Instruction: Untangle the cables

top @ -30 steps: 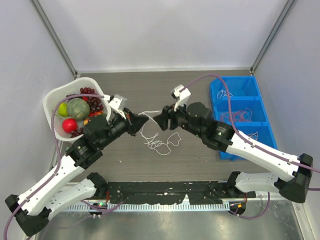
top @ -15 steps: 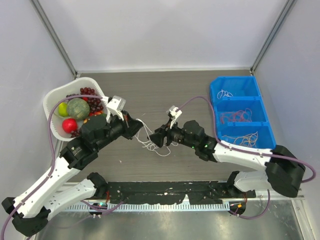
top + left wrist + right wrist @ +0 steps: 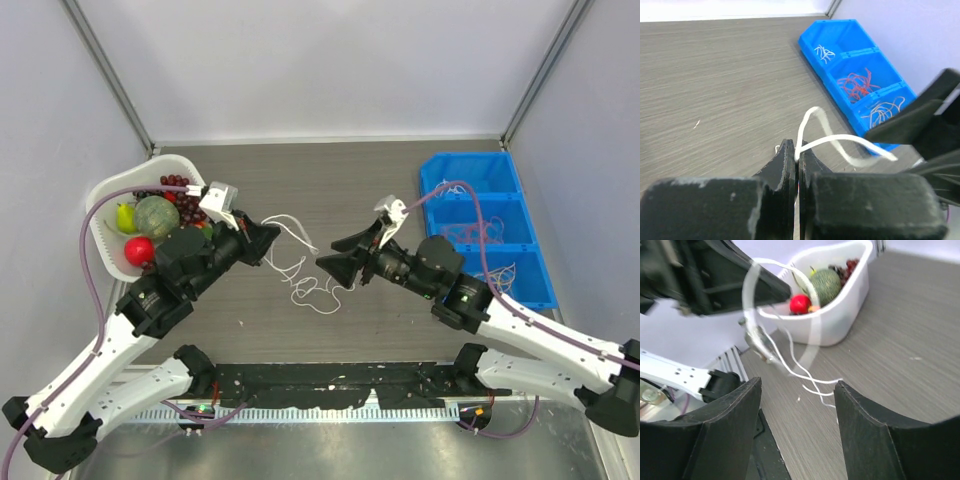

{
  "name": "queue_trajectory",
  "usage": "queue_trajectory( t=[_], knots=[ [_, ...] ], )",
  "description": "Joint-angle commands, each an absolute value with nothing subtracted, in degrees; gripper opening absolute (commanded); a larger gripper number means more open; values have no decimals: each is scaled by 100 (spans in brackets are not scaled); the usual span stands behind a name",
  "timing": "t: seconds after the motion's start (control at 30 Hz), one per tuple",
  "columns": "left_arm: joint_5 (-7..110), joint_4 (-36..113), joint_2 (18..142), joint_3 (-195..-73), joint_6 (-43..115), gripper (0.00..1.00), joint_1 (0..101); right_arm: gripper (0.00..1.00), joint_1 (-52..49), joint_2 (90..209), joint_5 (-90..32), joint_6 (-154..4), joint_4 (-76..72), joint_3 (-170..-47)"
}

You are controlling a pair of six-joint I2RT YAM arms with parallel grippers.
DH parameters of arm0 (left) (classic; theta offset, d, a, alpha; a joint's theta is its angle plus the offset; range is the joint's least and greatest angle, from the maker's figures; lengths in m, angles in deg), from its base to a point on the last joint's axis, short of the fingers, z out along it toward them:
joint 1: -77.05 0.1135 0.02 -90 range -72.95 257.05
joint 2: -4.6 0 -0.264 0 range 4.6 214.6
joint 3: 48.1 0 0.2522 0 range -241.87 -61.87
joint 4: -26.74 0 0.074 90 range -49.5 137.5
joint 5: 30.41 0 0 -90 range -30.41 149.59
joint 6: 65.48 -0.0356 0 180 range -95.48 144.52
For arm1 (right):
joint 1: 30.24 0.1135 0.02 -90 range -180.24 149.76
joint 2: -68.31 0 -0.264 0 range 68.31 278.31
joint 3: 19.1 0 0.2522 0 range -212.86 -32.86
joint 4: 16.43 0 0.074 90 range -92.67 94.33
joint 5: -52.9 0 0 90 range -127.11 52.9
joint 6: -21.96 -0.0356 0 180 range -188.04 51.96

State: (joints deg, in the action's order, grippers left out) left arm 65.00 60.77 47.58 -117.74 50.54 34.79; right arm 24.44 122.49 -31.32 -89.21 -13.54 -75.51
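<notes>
Grey surface (image 3: pixel 330 190), pale walls (image 3: pixel 320 70), a white cable (image 3: pixel 837 137) trailing.
The left fingers (image 3: pixel 787 165) are pinching it; right fingers (image 3: pixel 730 425) are gaping, empty.

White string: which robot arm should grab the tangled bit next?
Right, probably. The right fingers are open, empty and pointing at the white string's loose loops; the left fingers are pinched shut on one strand.

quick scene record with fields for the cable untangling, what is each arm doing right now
left fingers: shut on the white cable
right fingers: open, empty, pointed at that cable
white cable: the rest lies tangled on the table between the arms
blue bin: three compartments, cords in each
white basket: fruit, beside the left arm
</notes>
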Motion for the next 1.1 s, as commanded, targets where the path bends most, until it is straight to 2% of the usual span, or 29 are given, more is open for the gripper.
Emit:
queue_trajectory(
  t=[0.0,0.17,0.33,0.47,0.57,0.8,1.07],
  knots=[
    [6777,5518,4836,-11557,4956,0,3513,66,2452,11859,-3061,-9273,-1180,-7812],
    [6758,5640,4916,-11557,4895,0,3513,66,2461,12060,-3341,-9985,-1506,-7891],
    [6820,5729,4784,-11749,4939,0,3513,66,2452,12219,-3588,-9099,-1330,-7418],
    [6750,5878,4793,-12110,5114,0,3513,66,2452,12394,-3420,-8509,-2190,-6390],
    [6724,6010,4802,-12347,5264,0,3513,66,2461,13052,-3464,-8439,-3209,-5835],
    [6522,6019,4802,-12751,5370,0,3513,63,2461,14757,-3324,-8816,-5159,-5773],
    [6407,6001,4776,-12963,5387,0,3513,63,2470,15541,-3043,-9212,-6216,-6072]
  ],
)
